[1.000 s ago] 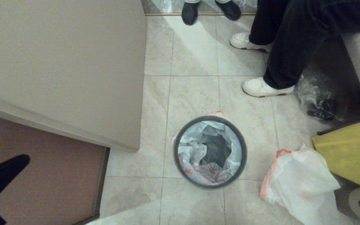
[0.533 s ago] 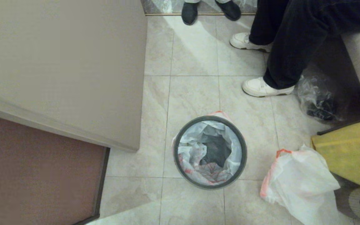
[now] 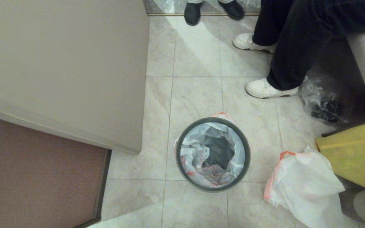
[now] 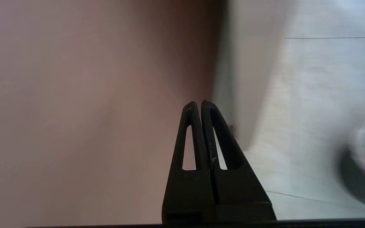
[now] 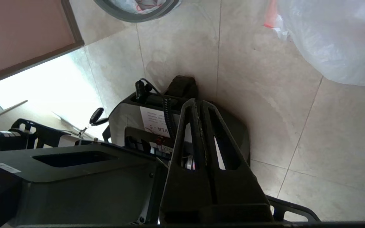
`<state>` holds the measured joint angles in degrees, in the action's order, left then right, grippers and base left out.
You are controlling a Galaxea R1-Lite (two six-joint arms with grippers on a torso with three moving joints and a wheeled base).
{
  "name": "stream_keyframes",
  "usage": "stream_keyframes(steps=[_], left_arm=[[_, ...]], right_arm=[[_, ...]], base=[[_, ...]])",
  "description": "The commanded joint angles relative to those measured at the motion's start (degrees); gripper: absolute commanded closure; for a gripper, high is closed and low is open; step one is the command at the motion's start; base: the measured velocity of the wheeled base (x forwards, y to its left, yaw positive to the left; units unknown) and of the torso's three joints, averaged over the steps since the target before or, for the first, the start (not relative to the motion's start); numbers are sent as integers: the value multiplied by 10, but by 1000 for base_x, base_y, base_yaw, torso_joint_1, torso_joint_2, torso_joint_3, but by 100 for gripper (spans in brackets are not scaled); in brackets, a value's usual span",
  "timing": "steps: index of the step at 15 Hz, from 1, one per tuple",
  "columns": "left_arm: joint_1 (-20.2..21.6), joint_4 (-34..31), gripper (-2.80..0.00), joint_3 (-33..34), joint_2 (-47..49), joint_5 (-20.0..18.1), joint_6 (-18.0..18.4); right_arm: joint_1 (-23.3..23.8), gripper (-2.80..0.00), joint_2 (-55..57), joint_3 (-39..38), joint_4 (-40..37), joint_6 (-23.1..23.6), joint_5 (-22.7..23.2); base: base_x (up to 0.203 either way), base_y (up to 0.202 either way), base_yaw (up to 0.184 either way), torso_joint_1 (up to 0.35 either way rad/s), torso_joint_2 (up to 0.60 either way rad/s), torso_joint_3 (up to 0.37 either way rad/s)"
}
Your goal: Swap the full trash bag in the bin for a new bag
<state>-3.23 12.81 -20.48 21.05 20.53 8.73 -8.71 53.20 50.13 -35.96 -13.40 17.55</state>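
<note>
The small round black plastic bin with a grey rim ring (image 3: 213, 154) stands on the tiled floor (image 3: 195, 95), lined with a thin white translucent bag (image 3: 195, 155). The bulky white sack with an orange-red hem (image 3: 303, 186) lies beside it. The left hand (image 4: 199, 106) and the right hand (image 5: 198, 103) are both closed and empty.

you have open floor (image 3: 195, 95) in front of the bin (image 3: 182, 164) and on its left side. the cabinet (image 3: 62, 69) blocks further left; the full bag (image 3: 303, 186), yellow bag (image 3: 353, 152) and someone's shoe (image 3: 261, 89) crowd the right.
</note>
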Motion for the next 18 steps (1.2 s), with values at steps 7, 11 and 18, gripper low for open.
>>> stream_keyframes(steps=[7,11,18], left_arm=[[56,18,0,108,-85,-145,-37],[42,-15,0,191,-153,-226,-44],[38,-126,0,205,-210,-204,-69]], right_arm=[[9,0,-44,2,-1,0,0],[43,0,-147,2,5,-40,0],[83,0,-296,-7,4,-40,-5]], base=[[0,0,0,0,0,0],[0,0,0,0,0,0],[0,0,0,0,0,0]])
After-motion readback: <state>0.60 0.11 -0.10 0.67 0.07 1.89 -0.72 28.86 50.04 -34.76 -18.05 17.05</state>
